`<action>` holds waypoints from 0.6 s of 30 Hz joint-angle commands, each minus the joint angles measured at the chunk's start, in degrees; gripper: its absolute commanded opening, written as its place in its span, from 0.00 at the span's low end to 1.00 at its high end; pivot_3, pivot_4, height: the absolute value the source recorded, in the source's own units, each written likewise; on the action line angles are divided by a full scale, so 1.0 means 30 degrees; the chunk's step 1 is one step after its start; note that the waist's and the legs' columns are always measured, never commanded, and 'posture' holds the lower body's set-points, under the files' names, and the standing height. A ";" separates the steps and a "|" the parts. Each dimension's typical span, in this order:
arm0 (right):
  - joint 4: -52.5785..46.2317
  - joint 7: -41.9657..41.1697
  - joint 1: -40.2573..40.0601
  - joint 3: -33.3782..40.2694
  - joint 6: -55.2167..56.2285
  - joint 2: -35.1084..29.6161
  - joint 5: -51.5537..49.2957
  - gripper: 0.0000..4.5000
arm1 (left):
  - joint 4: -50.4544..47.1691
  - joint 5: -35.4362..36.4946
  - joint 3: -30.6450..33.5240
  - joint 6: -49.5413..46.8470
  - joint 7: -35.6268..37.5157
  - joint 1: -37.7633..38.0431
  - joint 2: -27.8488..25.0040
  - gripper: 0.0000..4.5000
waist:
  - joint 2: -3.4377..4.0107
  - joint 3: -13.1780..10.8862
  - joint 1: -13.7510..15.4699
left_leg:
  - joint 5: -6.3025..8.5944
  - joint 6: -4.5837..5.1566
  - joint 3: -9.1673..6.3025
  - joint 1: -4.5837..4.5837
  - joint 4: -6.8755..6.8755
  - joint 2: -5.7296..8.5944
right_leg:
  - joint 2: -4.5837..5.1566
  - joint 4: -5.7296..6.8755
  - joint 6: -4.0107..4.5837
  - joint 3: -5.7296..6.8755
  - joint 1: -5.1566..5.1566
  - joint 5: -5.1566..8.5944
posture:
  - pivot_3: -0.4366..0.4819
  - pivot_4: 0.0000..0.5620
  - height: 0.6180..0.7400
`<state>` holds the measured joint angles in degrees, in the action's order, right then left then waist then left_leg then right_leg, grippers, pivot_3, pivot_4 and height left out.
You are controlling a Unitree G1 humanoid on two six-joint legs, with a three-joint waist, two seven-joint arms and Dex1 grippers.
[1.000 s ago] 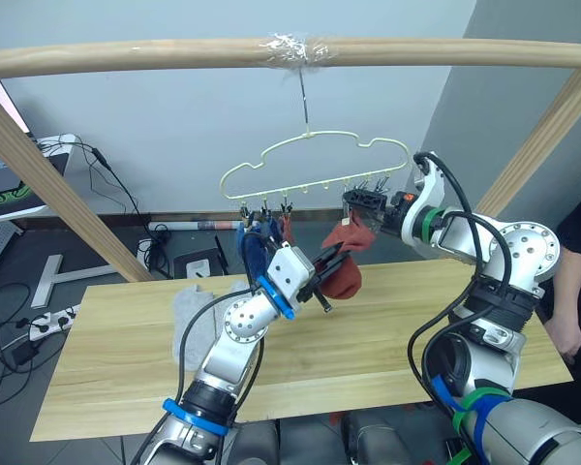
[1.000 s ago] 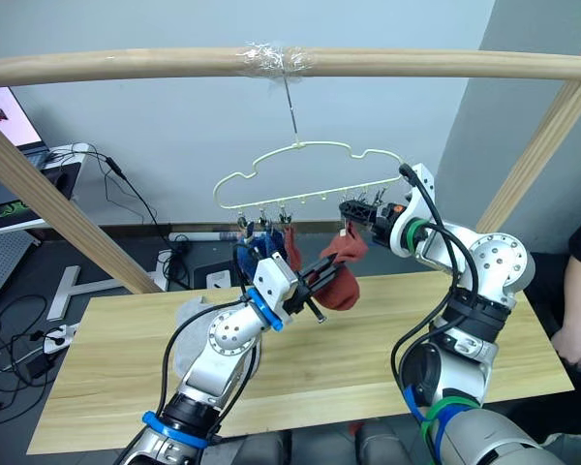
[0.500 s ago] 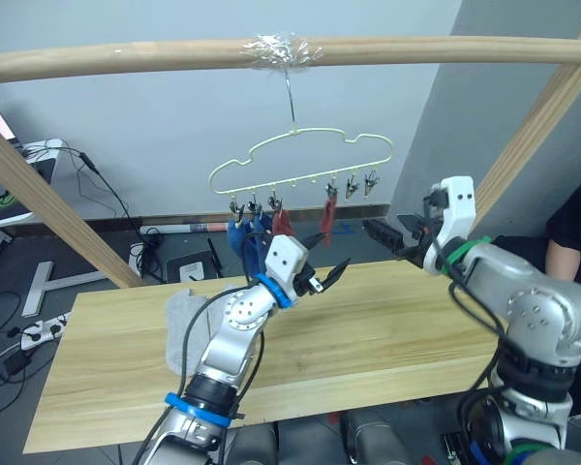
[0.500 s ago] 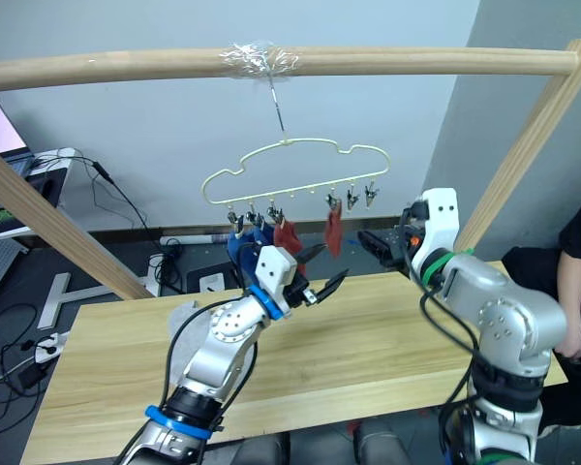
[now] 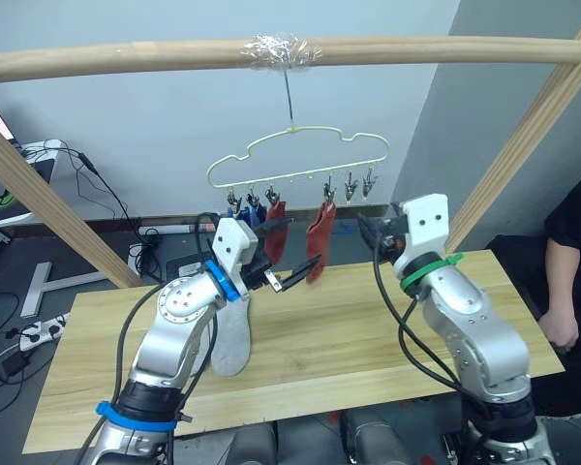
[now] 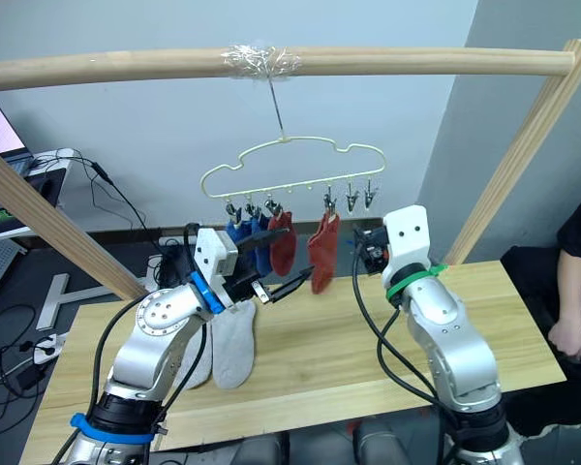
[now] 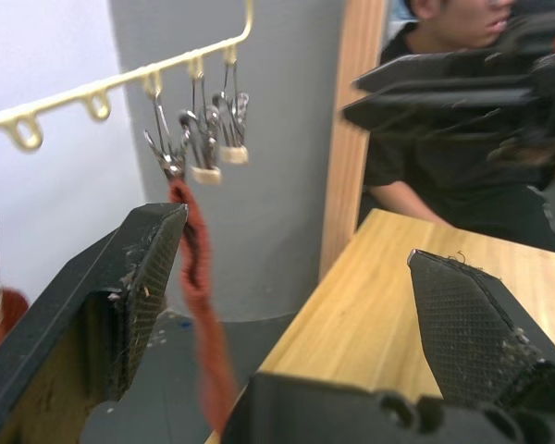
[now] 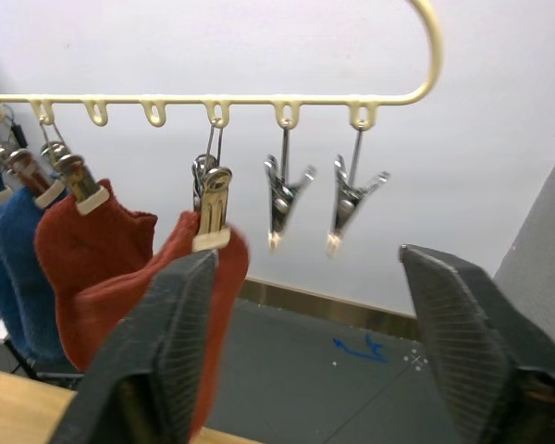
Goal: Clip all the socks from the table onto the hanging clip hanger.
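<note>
Fetching grey socks [image 6: 234, 341] from desk [image 6: 368, 339] | both grippers open, empty | grasp cuff, leaving edge for clip hanger [image 6: 300, 160].

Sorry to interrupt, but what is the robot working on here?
It is clipping socks onto the clip hanger. Two blue socks and two rust red socks already hang there, two clips are free, and two grey socks lie on the table. The left gripper and right gripper are open, holding nothing.
</note>
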<state>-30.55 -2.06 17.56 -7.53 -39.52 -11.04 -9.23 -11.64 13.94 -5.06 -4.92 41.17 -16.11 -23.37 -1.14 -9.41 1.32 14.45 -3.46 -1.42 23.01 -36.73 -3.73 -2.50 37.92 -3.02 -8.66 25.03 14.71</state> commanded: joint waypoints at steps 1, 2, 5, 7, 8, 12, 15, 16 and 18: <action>0.0106 0.0255 0.0118 -0.0270 0.1296 0.0510 0.0760 0.64 | -0.1231 0.0828 0.0530 -0.0352 0.0433 -0.0384 -0.0427 0.98 | 0.0000 0.0000 0.0014 | 0.0000 0.0000 0.0001 -0.0001 0.0000 -0.0001 | 0.0000 0.0000 0.0002 -0.0001 0.0000 0.0001 | 0.71 0.25 1.00; 0.0221 0.0212 0.0099 -0.0324 0.1439 0.0622 0.0898 0.56 | -0.1311 0.0911 0.0568 -0.0443 0.0473 -0.0401 -0.0483 0.98 | 0.0000 0.0000 0.0027 | 0.0000 0.0000 0.0004 0.0002 -0.0001 0.0001 | 0.0000 -0.0003 0.0001 -0.0002 0.0001 0.0001 | 0.71 0.25 1.00; 0.0641 0.0119 0.0229 -0.0433 0.1739 0.0785 0.1267 0.49 | -0.1395 0.1107 0.0698 -0.0526 0.0548 -0.0515 -0.0641 0.98 | 0.0000 0.0000 0.0046 | 0.0000 0.0000 0.0010 0.0006 -0.0007 0.0003 | 0.0003 -0.0011 0.0002 -0.0008 -0.0003 0.0001 | 0.71 0.25 1.00; 0.0982 0.0026 0.0341 -0.0408 0.1950 0.0900 0.1444 0.49 | -0.1444 0.1155 0.0723 -0.0575 0.0563 -0.0547 -0.0700 0.98 | 0.0000 0.0000 0.0049 | 0.0000 0.0000 0.0007 0.0004 -0.0007 0.0002 | 0.0003 -0.0005 0.0004 -0.0006 -0.0003 0.0001 | 0.72 0.25 1.00; 0.1223 0.0026 0.0435 -0.0358 0.2065 0.1014 0.1507 0.49 | -0.1427 0.1149 0.0736 -0.0595 0.0556 -0.0585 -0.0703 0.98 | 0.0000 0.0000 0.0049 | 0.0000 0.0000 0.0006 0.0002 -0.0007 0.0002 | 0.0002 0.0001 0.0005 -0.0004 -0.0002 0.0002 | 0.72 0.25 1.00; 0.2362 0.0028 0.0984 -0.0238 0.2594 0.1410 0.1717 0.49 | -0.1404 0.1127 0.0760 -0.0629 0.0413 -0.0753 -0.0639 0.98 | 0.0000 0.0000 0.0050 | 0.0000 0.0000 0.0006 0.0001 -0.0016 0.0002 | 0.0002 0.0015 0.0006 -0.0004 0.0000 0.0000 | 0.72 0.25 1.00; 0.3656 0.0098 0.1690 -0.0200 0.3231 0.1765 0.1924 0.40 | -0.1589 0.1179 0.0697 -0.0651 0.0399 -0.0710 -0.0601 0.98 | 0.0000 0.0001 0.0045 | 0.0000 0.0000 0.0009 0.0001 -0.0027 0.0003 | 0.0002 0.0017 0.0005 -0.0007 -0.0004 -0.0002 | 0.73 0.25 1.00; 0.4092 0.0133 0.1933 -0.0167 0.3409 0.1886 0.2006 0.36 | -0.1638 0.1191 0.0667 -0.0622 0.0439 -0.0690 -0.0616 0.98 | 0.0000 0.0001 0.0048 | 0.0000 0.0000 0.0010 0.0000 -0.0029 0.0002 | 0.0002 0.0018 0.0005 -0.0007 -0.0005 -0.0002 | 0.73 0.25 1.00; 0.4873 0.0108 0.2386 -0.0126 0.3759 0.2083 0.2176 0.36 | -0.1615 0.1164 0.0609 -0.0593 0.0540 -0.0693 -0.0682 0.98 | -0.0001 0.0001 0.0063 | 0.0000 0.0000 0.0007 0.0002 -0.0028 0.0002 | 0.0002 0.0020 0.0007 -0.0005 -0.0004 -0.0003 | 0.73 0.26 1.00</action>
<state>-15.94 -2.06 23.61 -8.50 -30.43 -5.21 -3.35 -14.06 16.77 -4.07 -7.21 42.70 -17.80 -25.04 -1.14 -9.41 1.51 14.45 -3.46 -1.41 23.02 -36.81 -3.72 -2.49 37.98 -2.99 -8.67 25.02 14.70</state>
